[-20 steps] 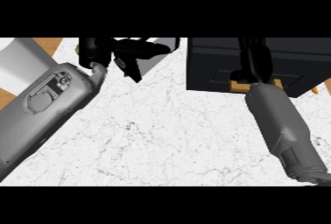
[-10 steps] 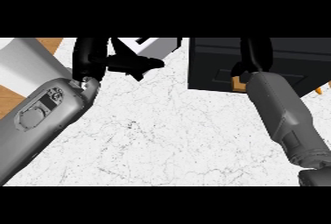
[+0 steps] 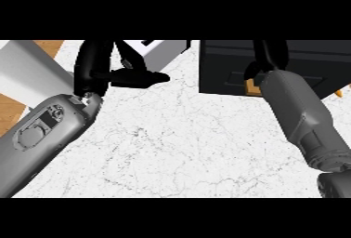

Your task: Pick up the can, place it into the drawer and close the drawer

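Observation:
No can shows in the head view. The black drawer unit (image 3: pixel 308 65) stands at the counter's back right, and a small orange patch (image 3: pixel 253 86) shows at its front. My right hand (image 3: pixel 269 58) reaches over it, cut off by the top of the view; whether it holds anything is hidden. My left hand (image 3: pixel 94 69) is at the back left above the marble counter (image 3: pixel 185 148), fingers straight up and thumb (image 3: pixel 140 78) pointing right, holding nothing.
A grey-white box (image 3: pixel 163 50) sits at the back centre behind the left hand. A pale grey block (image 3: pixel 27 69) stands at the far left, with wood (image 3: pixel 12 111) showing past the counter's left edge.
My right forearm has pushed further forward over the drawer unit. My left arm has drawn in and lifted, and its hand has turned so the fingers point up.

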`<control>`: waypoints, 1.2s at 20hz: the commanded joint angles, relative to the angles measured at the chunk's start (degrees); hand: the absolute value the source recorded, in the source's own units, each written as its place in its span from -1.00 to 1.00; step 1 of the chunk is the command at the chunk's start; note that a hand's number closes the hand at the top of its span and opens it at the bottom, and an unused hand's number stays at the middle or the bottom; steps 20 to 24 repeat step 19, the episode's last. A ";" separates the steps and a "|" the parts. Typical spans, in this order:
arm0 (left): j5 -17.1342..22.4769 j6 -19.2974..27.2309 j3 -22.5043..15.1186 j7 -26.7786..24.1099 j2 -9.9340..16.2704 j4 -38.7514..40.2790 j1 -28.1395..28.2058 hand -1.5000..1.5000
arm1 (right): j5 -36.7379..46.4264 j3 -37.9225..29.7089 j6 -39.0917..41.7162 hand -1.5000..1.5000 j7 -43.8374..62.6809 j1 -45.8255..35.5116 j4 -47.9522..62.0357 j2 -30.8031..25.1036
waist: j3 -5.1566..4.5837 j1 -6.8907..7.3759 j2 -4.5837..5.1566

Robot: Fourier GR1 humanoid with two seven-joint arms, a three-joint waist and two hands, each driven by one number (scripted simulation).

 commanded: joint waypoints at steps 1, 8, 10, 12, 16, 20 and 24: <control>0.04 -0.49 0.96 -0.01 0.07 0.56 0.22 -1.00 | -8.16 -6.38 -0.65 -1.00 -4.64 -3.46 -2.46 4.11 | 0.17 0.49 -0.01; -0.80 -0.72 0.98 -2.04 0.10 -0.89 3.46 -1.00 | -17.42 -14.32 3.67 -1.00 -12.58 -4.12 -3.61 5.79 | 0.13 -0.08 -0.32; -0.22 -1.60 1.72 -1.00 1.93 -1.78 4.40 -1.00 | -20.14 -16.74 5.70 -1.00 -12.83 -5.50 -3.78 5.78 | 0.10 0.49 -0.52; -1.06 -0.05 1.21 -1.79 2.26 -4.71 7.38 -1.00 | -23.78 -19.64 7.87 -1.00 -14.74 -4.57 -4.27 6.38 | 0.07 -0.04 -1.37; -0.53 -1.47 3.61 -1.44 4.01 -5.01 7.77 -1.00 | -28.31 -23.19 11.71 -1.00 -16.49 -5.54 -4.21 6.30 | -0.02 -0.84 -1.23; -1.80 -1.13 3.57 -0.72 2.41 -3.49 8.11 -1.00 | -29.01 -23.04 13.85 -1.00 -17.38 -5.82 -3.57 5.88 | -0.05 -2.26 -1.26; -1.80 -1.13 3.57 -0.72 2.41 -3.49 8.11 -1.00 | -29.01 -23.04 13.85 -1.00 -17.38 -5.82 -3.57 5.88 | -0.05 -2.26 -1.26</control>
